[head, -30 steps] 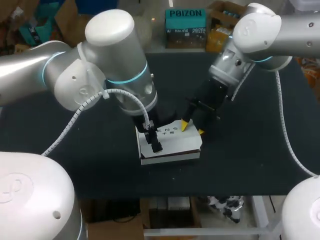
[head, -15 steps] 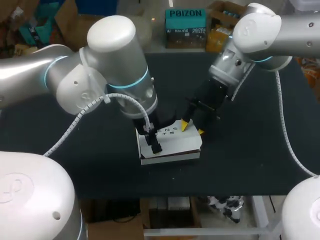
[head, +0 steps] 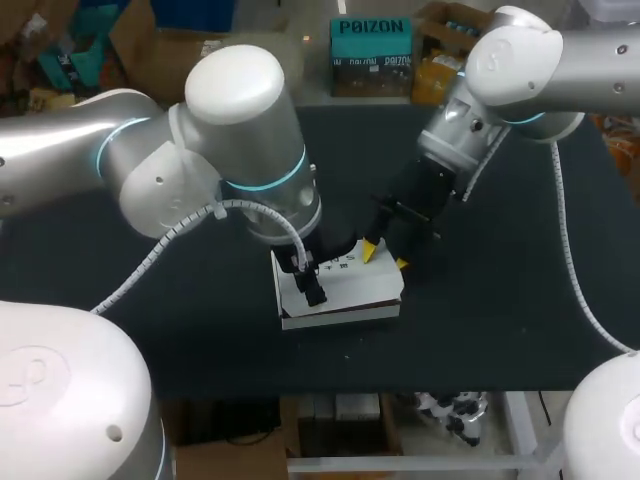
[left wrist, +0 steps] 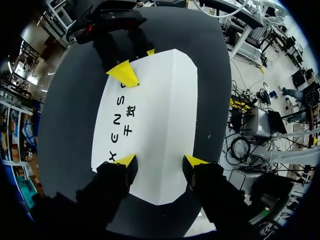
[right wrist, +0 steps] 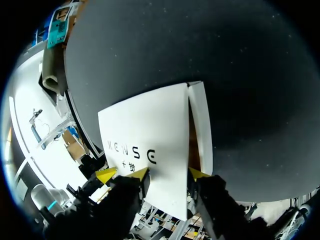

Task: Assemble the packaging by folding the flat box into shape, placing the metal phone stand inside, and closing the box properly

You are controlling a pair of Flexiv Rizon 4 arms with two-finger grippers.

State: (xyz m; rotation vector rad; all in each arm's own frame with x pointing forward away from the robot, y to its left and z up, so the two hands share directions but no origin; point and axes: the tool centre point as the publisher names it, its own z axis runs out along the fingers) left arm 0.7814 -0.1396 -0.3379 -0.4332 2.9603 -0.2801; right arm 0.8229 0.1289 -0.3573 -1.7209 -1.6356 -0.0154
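The danger here is the lid springing back. From the right wrist a thin brown slit shows between the top panel (right wrist: 150,130) and the narrow side flap (right wrist: 201,125) of the white printed cardboard box (head: 345,292), so that flap looks untucked. A push that lands off the seam could crease it instead of seating it. The other worry is a slide: the box lies loose on the black table (head: 500,320), and a sideways shove from either arm could skate it away. It sits about midway between the table's left and right edges, nearer the front edge. The metal phone stand is nowhere in sight; whether it is inside, I cannot tell. Now the poses: the left gripper (left wrist: 160,161) comes down steeply over the box's left end, jaws apart, both yellow tips over the flat top and clamped on nothing. The right gripper (head: 385,257) slants in from the far right, jaws apart too, one tip on the printed panel and the other past the box's right end.
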